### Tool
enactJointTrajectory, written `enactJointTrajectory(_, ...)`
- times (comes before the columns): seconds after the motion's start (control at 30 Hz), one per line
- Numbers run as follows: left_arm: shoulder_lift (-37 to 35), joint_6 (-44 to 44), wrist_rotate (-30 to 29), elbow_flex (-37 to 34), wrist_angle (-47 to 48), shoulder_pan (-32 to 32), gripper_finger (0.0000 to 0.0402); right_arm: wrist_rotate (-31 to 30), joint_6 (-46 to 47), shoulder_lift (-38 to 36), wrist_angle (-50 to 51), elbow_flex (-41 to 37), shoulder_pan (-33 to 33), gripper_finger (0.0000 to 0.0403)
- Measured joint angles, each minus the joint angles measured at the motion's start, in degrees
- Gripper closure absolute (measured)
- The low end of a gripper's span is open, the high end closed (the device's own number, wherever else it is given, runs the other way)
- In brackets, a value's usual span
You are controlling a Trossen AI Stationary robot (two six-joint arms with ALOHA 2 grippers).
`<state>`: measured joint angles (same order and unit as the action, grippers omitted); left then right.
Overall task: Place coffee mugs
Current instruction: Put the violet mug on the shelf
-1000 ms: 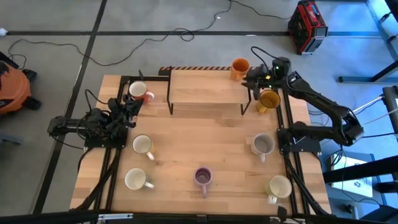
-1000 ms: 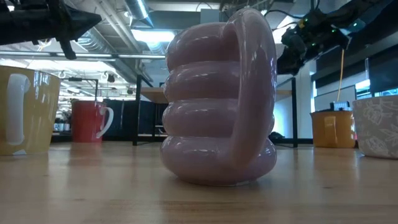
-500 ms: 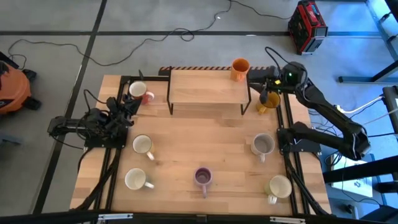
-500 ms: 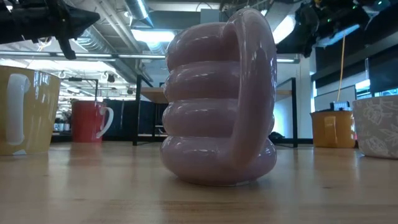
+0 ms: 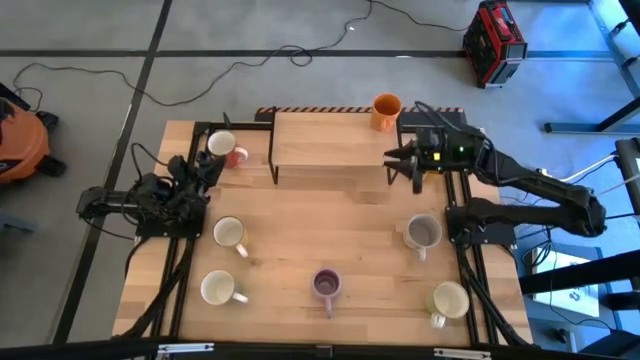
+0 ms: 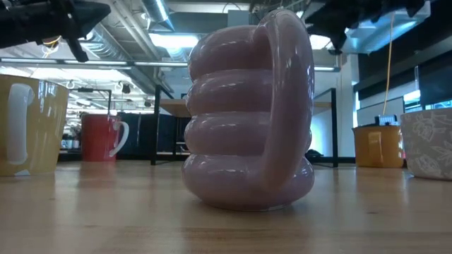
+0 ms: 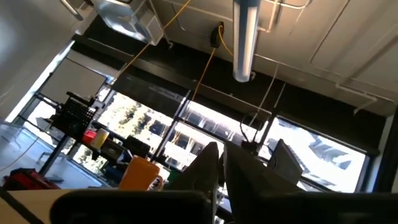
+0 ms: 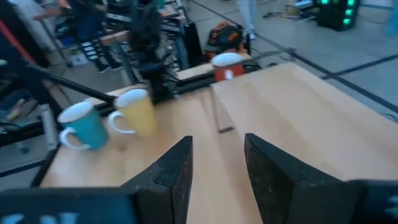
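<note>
Several mugs stand upright on their bases on the table. The purple mug point(image 5: 326, 284) is near the near edge and fills the low view point(image 6: 247, 113). A white mug point(image 5: 218, 289) and a cream mug point(image 5: 230, 234) stand on the left, with the red-orange mug point(image 5: 224, 147) far left. The grey mug point(image 5: 422, 232) and another cream mug point(image 5: 448, 299) stand on the right. The orange mug point(image 5: 386, 110) is at the far edge. My right arm covers the mustard mug from above; it shows in the low view point(image 6: 378, 146). My right gripper point(image 5: 392, 163) hovers open and empty by the shelf's right end point(image 8: 214, 168). My left gripper point(image 5: 205, 170) rests shut at the left edge.
A raised wooden shelf point(image 5: 330, 140) on dark legs spans the far middle of the table. Bare wood lies between the mug rows in the middle. Dark frame rails point(image 5: 470, 270) run along both sides. Cables, a red case and an orange vacuum lie on the floor beyond.
My right gripper has risen from the far right corner beside the orange and mustard mugs. It has swung toward the near edge and the table's left, ending by the shelf's right end. The arm now covers the mustard mug from above. No mug has moved.
</note>
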<state>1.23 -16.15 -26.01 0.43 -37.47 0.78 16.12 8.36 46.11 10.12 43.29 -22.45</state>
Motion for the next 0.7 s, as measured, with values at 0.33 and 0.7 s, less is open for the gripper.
enactJointTrajectory(0.33, 4.93, -0.30, 2.14, 2.48, 3.32, 0.00, 0.0298, -6.06, 9.54, 1.54, -9.30, 0.07, 13.21, 0.0267)
enactJointTrajectory(0.7, 13.53, -1.49, 9.23, 6.25, 3.61, 0.01, 0.0287, -5.55, 24.90, 2.03, -12.14, 0.07, 13.87, 0.0267)
